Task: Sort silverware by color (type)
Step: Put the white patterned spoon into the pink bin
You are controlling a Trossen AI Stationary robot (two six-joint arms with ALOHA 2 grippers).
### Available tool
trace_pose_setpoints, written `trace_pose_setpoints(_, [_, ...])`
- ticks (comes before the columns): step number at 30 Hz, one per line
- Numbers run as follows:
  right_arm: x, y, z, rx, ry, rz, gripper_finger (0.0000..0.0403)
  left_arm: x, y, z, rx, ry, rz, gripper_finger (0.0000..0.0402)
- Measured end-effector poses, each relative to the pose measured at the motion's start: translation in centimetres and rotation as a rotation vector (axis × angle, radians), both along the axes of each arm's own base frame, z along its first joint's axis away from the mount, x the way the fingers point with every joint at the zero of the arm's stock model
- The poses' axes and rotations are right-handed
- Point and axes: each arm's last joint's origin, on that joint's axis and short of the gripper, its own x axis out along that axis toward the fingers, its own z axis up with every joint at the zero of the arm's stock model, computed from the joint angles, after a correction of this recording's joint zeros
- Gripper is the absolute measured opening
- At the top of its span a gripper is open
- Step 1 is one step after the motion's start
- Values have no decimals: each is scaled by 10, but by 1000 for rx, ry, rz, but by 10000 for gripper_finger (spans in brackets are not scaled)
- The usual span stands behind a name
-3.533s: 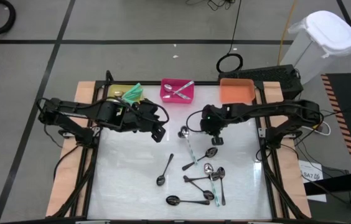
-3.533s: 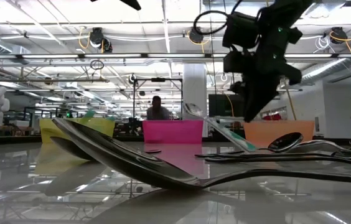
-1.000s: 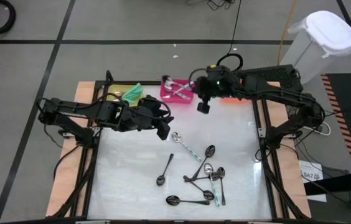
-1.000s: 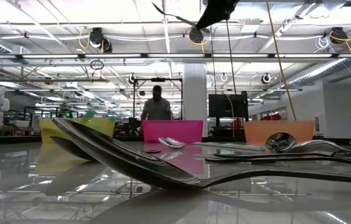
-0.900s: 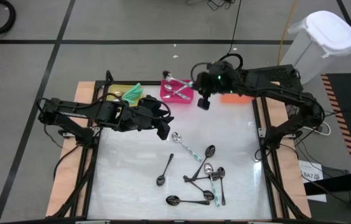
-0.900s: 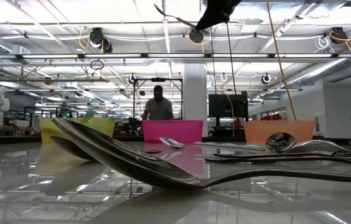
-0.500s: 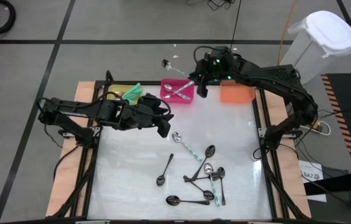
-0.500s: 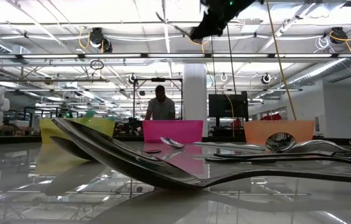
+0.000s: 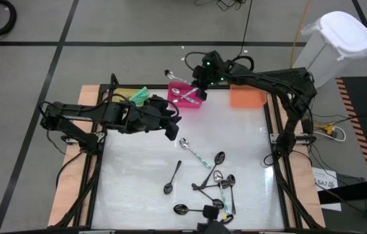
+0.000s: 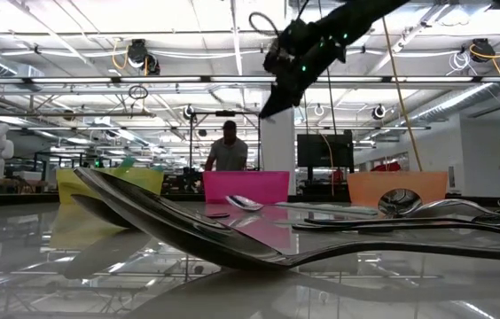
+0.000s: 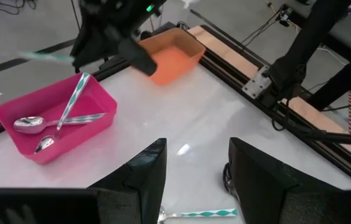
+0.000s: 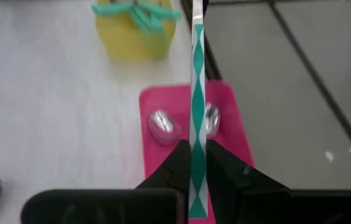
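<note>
High view: right end effector (image 9: 198,83) is hanging over the pink bin (image 9: 185,95) at the bench's (image 9: 248,136) far edge, clamping a teal-handled spoon (image 9: 178,78) that is sticking out past the bin toward the floor. Left end effector (image 9: 170,132) is hovering just left of bench centre w/ fingers partly apart, holding nothing. One teal-handled spoon on the bench (image 9: 194,152) is lying just beside it; a cluster of silver and dark spoons (image 9: 215,185) is lying nearer the front edge, w/ a lone dark spoon (image 9: 172,177) to its left.

Low view: right arm is coming in from above, over the pink bin. A person (image 10: 226,149) is standing in the room behind.

Left wrist view: left fingers (image 11: 145,171) are standing apart, nothing btwn them. Pink bin is holding two spoons (image 11: 57,121), crossed.

Right wrist view: right fingers (image 12: 177,163) are pinching the teal-patterned handle, which is running straight over the pink bin. Yellow bin (image 12: 133,37) is sitting beyond.
</note>
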Motion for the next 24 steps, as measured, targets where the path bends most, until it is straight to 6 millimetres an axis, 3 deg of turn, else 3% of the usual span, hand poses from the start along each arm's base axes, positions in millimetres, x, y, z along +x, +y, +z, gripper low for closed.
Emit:
trace_pose_setpoints(14, [18, -18, -73, 154, 159, -54, 27, 0, 0, -1, 2, 9, -1, 172])
trace_pose_setpoints(24, [15, -19, -78, 180, 209, -157, 29, -3, 5, -4, 7, 60, 12, 172])
